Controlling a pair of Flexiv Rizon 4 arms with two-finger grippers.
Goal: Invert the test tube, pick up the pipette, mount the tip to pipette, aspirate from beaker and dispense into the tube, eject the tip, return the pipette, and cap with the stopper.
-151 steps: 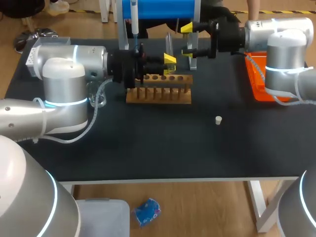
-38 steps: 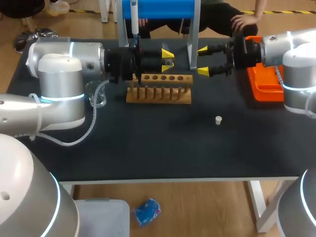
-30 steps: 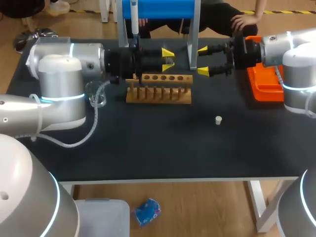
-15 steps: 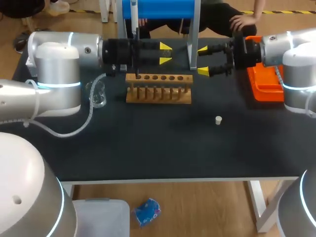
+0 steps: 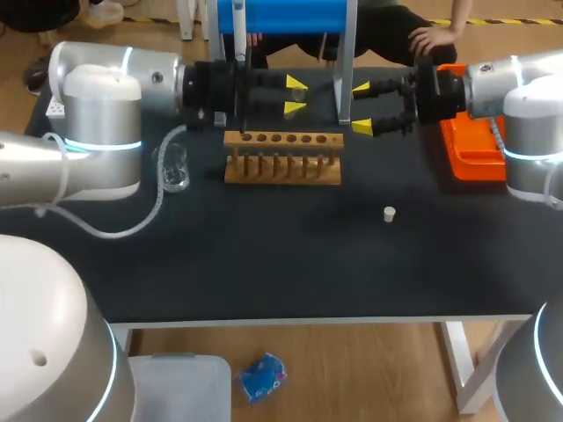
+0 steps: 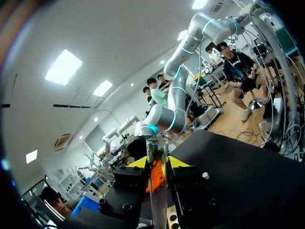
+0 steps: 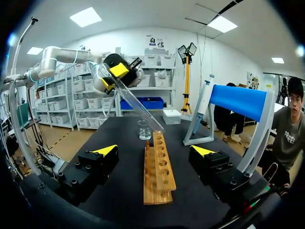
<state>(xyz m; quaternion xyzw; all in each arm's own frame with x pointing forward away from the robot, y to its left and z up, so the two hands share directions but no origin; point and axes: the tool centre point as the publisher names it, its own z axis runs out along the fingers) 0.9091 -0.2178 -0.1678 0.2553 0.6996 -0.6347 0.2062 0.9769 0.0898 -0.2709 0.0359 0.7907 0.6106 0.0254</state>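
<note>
Test tube [image 7: 138, 106] is slanting through the air above the far end of the wooden rack [image 5: 281, 165]. Its long axis is running diagonally down from the left gripper [image 5: 295, 97], whose yellow-tipped fingers are clamping it from both sides, and its free end is pointing down toward the rack's row of round holes. It is showing as a slim, clear cylinder. The right gripper [image 5: 361, 107] is hanging spread wide, grasping nothing, beside a leg of the blue-topped stand [image 5: 281, 13] where the pipette [image 5: 238, 31] is hanging upright. A small clear beaker [image 5: 173, 167] is standing beside the rack, and a small white stopper [image 5: 389, 213] is lying on the black table [image 5: 264, 255], well apart from the rack.
</note>
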